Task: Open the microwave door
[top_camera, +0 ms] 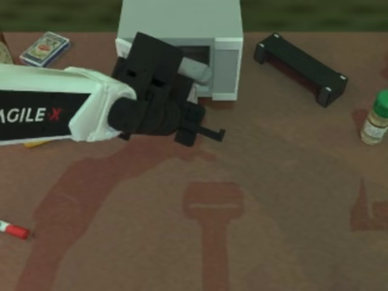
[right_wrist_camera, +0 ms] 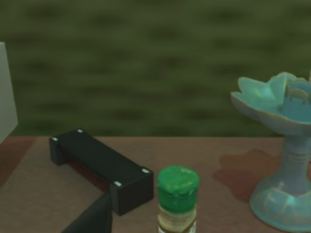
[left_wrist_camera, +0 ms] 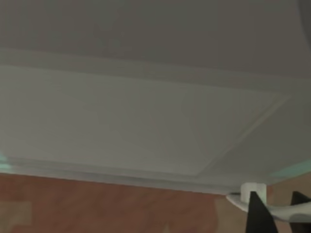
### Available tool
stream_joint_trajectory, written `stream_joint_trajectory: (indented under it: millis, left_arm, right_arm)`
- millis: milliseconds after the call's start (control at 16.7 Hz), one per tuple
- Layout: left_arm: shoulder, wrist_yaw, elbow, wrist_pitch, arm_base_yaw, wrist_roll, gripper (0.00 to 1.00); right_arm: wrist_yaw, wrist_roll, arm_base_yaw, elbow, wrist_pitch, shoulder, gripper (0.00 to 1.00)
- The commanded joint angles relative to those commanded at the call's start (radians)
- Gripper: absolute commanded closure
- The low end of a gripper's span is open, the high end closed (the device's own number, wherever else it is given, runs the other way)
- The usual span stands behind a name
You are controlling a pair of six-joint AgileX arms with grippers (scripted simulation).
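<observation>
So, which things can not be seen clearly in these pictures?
- Microwave door, top view: mostly hidden under the left arm's black wrist; handle not visible.
- Left gripper, left wrist view: cut off by the edge, so whether its jaws grip is unclear.
- Right gripper: not in the top view.
- Green-capped bottle, right wrist view: lower part cut off.

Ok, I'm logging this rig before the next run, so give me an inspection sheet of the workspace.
Surface: brown table, arm shadows on it.
Job's things: microwave at the far edge; microwave door partly hidden by the left arm, handle seen in the left wrist view.
Clutter: black bracket block, green-capped jar, card box, red marker, teal stand.
Grippers: left gripper at the door handle; right gripper barely in view.
Cables: nothing seen.
Surroundings: green backdrop.
</observation>
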Motion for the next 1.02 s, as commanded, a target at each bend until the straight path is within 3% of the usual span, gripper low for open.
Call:
stream_joint_trajectory:
  millis: [540,1020]
  left_arm:
    - [0.0,0.0,0.0,0.0,0.0,0.0,1.0]
    - [-0.024,0.046,-0.03,0.007,0.019,0.051,1.0]
  right_arm:
    - [0.0,0.0,0.0,0.0,0.0,0.0,0.0]
    - [0.0,0.0,0.0,0.0,0.0,0.0,0.0]
